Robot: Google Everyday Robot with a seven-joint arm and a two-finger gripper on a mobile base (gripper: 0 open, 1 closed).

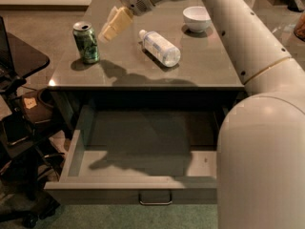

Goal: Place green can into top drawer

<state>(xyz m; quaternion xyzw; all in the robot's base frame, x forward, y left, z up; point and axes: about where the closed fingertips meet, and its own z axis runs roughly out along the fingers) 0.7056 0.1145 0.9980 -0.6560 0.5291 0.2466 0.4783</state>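
Hovering over the table (205,70), its fingers spread wide, the tool (113,26) could clip the green can (86,42) just beside and below it, toppling it before it reaches the top drawer (133,184).

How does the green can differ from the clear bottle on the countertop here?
The green can stands upright; the clear bottle lies on its side. The can is opaque green with a silver top; the bottle is transparent. Both rest on the grey countertop, and the tool hangs above it between them, nearer the can.
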